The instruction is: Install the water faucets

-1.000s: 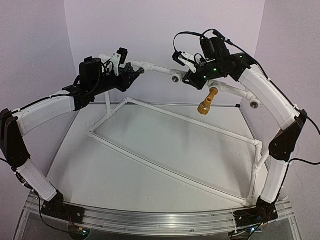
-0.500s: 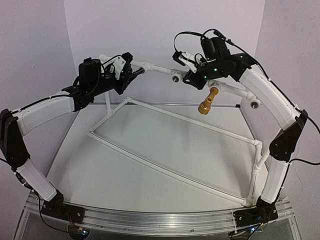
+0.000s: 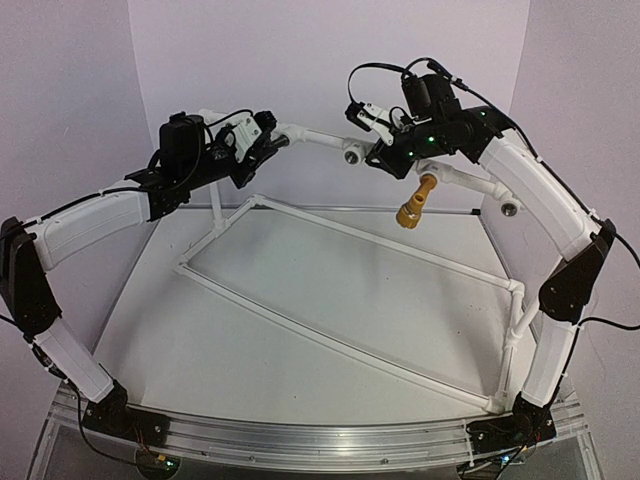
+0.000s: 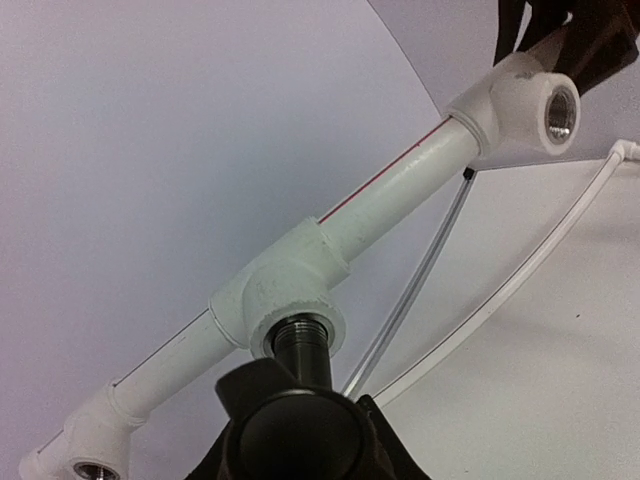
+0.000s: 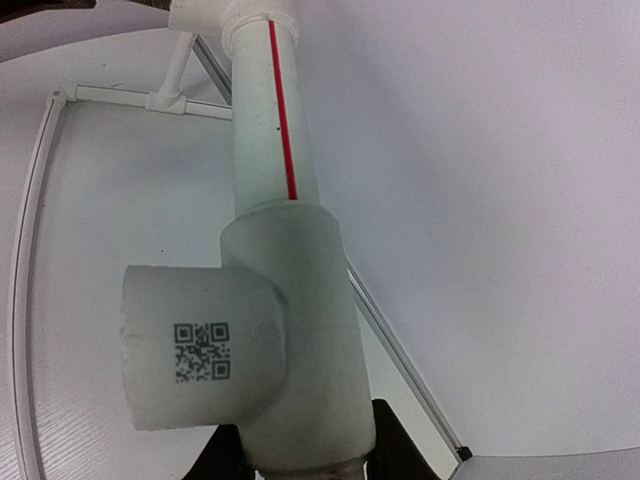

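Note:
The matte black faucet (image 4: 297, 395) fills the bottom of the left wrist view, its threaded end inside the middle white tee socket (image 4: 285, 300) of the raised pipe rail. My left gripper (image 3: 266, 139) is shut on it, its fingers mostly hidden behind the faucet. The brass-yellow faucet (image 3: 413, 202) juts down and forward from the rail further right. Just above it, my right gripper (image 3: 386, 152) is shut on a white tee fitting (image 5: 265, 340) bearing a QR code, with dark fingers (image 5: 400, 445) either side of it.
An open socket (image 3: 351, 154) sits on the rail between the grippers, another socket (image 3: 510, 208) at the far right. In the left wrist view an end socket (image 4: 95, 468) shows at lower left. A flat white pipe frame (image 3: 330, 340) lies on the table below.
My left wrist has rolled on the black faucet, its white camera part swinging rightward toward the socket. The right arm and brass faucet have not moved.

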Robot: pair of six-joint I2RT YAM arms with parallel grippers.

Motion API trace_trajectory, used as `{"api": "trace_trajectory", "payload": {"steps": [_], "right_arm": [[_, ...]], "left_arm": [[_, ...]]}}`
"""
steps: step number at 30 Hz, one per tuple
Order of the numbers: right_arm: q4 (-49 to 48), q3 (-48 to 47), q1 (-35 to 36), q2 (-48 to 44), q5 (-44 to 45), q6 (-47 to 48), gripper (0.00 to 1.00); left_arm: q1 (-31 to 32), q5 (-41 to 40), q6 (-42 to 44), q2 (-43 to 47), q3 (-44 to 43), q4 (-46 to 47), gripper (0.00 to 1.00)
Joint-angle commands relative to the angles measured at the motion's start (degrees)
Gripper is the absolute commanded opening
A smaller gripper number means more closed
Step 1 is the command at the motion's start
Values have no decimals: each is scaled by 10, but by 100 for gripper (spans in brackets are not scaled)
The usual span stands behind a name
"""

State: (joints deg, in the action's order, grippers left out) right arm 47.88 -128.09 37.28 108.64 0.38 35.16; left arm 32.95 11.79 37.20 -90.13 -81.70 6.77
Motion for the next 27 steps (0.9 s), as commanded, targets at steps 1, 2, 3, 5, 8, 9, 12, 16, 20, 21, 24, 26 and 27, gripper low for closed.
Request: {"api": "trace_trajectory", "payload": {"steps": [1, 2, 3, 5, 8, 9, 12, 16, 20, 21, 24, 26, 27], "right_arm": [[-15, 19, -2, 40, 1, -119, 0], [-15, 19, -2, 41, 1, -119, 0], [-16, 19, -2, 40, -5, -119, 0], [-15, 20, -2, 40, -14, -119, 0], [-16, 20, -2, 41, -16, -118, 0], [-16, 20, -2, 41, -16, -118, 0], [-16, 21, -2, 40, -16, -117, 0], [-17, 23, -2, 38, -16, -118, 0], [-19, 26, -2, 37, -14, -119, 0], [-20, 26, -2, 37, -13, -119, 0], [-23, 25, -2, 37, -11, -120, 0], [-25, 22, -2, 38, -8, -123, 0], [-25, 21, -2, 38, -8, -124, 0]], "left_arm": [[3, 39, -199, -4, -67, -18, 0], [2, 42, -243, -9, -79, -26, 0], [2, 42, -282, -12, -91, -32, 0], [2, 33, -348, -18, -102, -33, 0], [-4, 31, -458, -23, -111, -31, 0], [-6, 34, -480, -24, -110, -28, 0], [-9, 15, -522, -18, -89, -9, 0], [-16, -39, -559, -1, -52, 36, 0], [-17, -77, -620, 6, -28, 72, 0], [-17, -87, -641, 4, -29, 73, 0], [-25, -96, -701, -2, -31, 79, 0], [-35, -75, -748, -1, -30, 84, 0], [-41, -68, -775, -2, -32, 77, 0]]}}
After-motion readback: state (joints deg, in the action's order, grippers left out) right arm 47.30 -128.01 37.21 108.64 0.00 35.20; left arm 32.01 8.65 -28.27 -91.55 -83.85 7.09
